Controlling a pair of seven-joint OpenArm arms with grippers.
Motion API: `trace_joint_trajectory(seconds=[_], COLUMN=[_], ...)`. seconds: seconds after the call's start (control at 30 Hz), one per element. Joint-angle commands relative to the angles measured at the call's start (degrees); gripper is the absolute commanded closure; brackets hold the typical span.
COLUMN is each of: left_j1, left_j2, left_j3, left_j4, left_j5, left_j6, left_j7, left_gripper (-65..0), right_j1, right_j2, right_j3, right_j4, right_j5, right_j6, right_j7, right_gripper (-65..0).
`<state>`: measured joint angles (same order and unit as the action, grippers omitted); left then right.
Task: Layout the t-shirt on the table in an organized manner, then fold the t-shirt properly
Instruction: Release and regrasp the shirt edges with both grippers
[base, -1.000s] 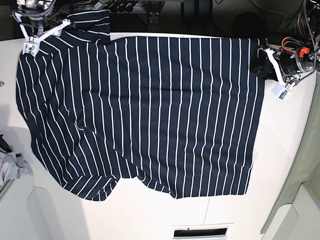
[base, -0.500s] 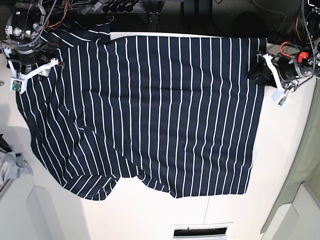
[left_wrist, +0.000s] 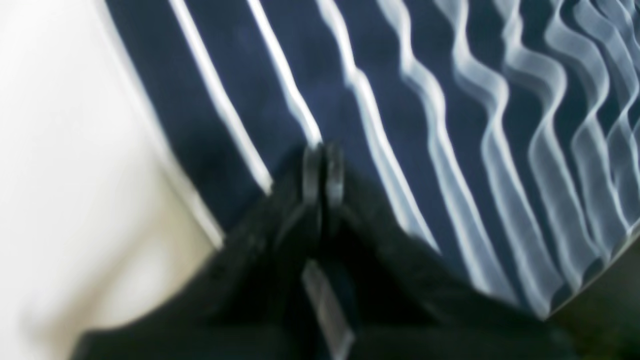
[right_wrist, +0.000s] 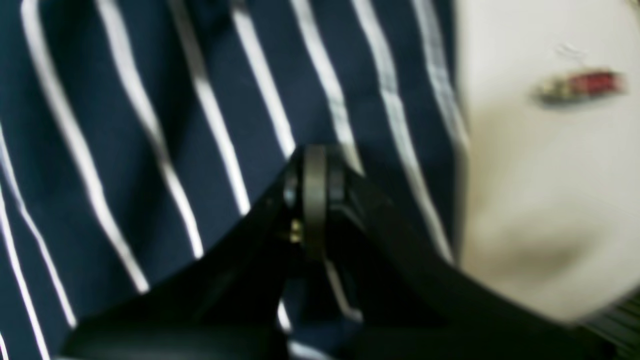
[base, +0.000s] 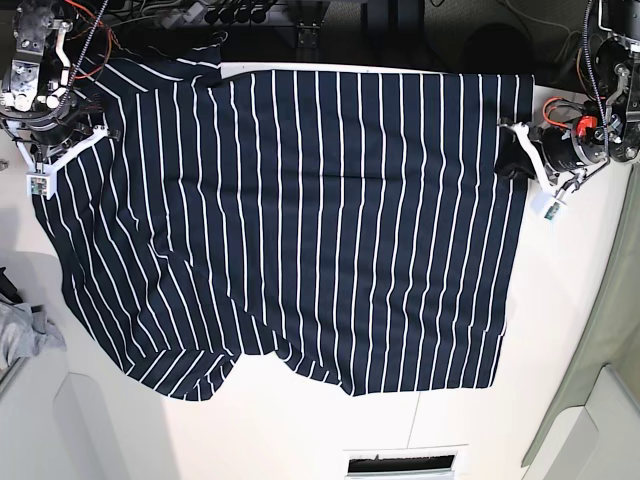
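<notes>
Pinching the shirt (base: 300, 230) at opposite far edges: left claw (left_wrist: 320, 170) clamped on its edge, right claw (right_wrist: 314, 172) likewise. Shirt lies spread on the worktop (base: 560, 330), long axis running between both claws, each equally near its own edge.

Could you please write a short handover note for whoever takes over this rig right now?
Left hand: shut, pinching the t-shirt at one side edge.
Right hand: shut, pinching the opposite side edge.
T-shirt: spread almost flat on the table, its top edge at the table's near edge, the far corner under the right hand's side rumpled.
Done: layout, mostly.
Left: smooth that corner, then all the folding.
</notes>
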<state>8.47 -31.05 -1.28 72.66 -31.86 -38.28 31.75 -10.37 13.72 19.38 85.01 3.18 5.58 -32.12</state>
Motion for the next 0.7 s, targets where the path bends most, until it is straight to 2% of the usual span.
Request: trace_joint_trajectory(seconds=[0.0, 0.1, 0.2, 0.33, 0.5, 0.67], left_j1=[-2.43, -8.15, -14.05, -21.03, -27.12, -27.98], left_j2=[-0.15, 1.11, 1.9, 2.4, 2.45, 1.95], left_j3=[1.09, 4.31, 6.67, 8.92, 10.49, 10.49], left_j4=[-2.27, -11.15, -18.69, -25.38, -28.24, -28.22], left_j5=[1.79, 4.59, 6.91, 9.66, 10.32, 10.25], left_j6=[0.39, 0.66, 4.5, 5.07, 5.07, 4.5], left_j7=[0.37, -2.03, -4.2, -4.79, -4.7, -1.66], left_gripper=[0.0, 0.0, 0.0, 0.0, 0.0, 0.0], right_j1=[1.6, 6.36, 12.04, 19.21, 25.99, 28.72], right_j2=[0.85, 0.92, 0.92, 0.85, 0.68, 0.87], right_j3=[0.26, 0.26, 0.28, 0.26, 0.26, 0.26], right_j4=[-1.51, -9.66, -17.18, -24.2, -27.52, -27.47], right_j5=[-0.22, 0.94, 0.94, 3.06, 5.27, 5.55], right_j6=[0.81, 2.67, 5.07, 8.85, 10.32, 11.39], right_j7=[1.77, 4.07, 5.31, 5.4, 5.38, 5.27], right_gripper=[0.0, 0.0, 0.0, 0.0, 0.0, 0.0])
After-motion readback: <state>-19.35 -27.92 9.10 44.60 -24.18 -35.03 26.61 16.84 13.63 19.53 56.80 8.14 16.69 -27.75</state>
